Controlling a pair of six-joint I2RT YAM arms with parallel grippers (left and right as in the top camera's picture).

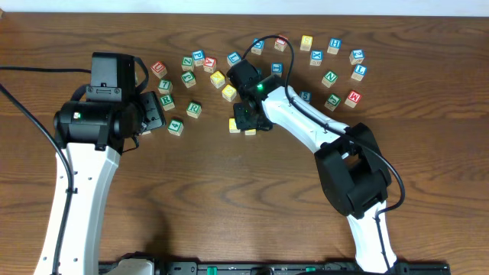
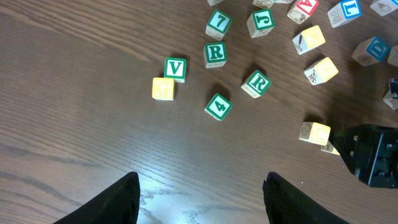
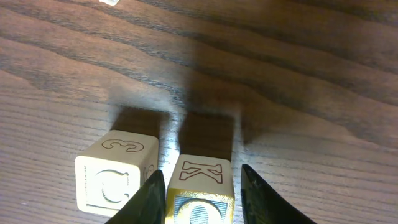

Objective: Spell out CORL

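c block (image 3: 115, 177) flat on the wood near mid-table, letter on the top face. just right of it, almost touching, yellow block (image 3: 202, 186) with what looks like a k or x on one side and an o on the top face (cut off by the frame edge, so not certain). right gripper (image 3: 204, 202) straddling that yellow block, one finger close against each side; cannot tell whether clamped or loose. seen from overhead, both cubes tucked under the gripper's black head, just below the scattered pile and apart from it. judged from this: c in place, o beside it but perhaps not yet released, so about half done at best. left to do: r, then l, continuing the row rightward. r block (image 2: 215, 53) lying free in the pile, a second one nearby, either usable. l block (image 2: 350, 7), blue letter, at the far edge of the left wrist view. left gripper (image 2: 202, 199) spread wide, holding nothing, hovering over bare table (image 2: 74, 124), well apart from the row.
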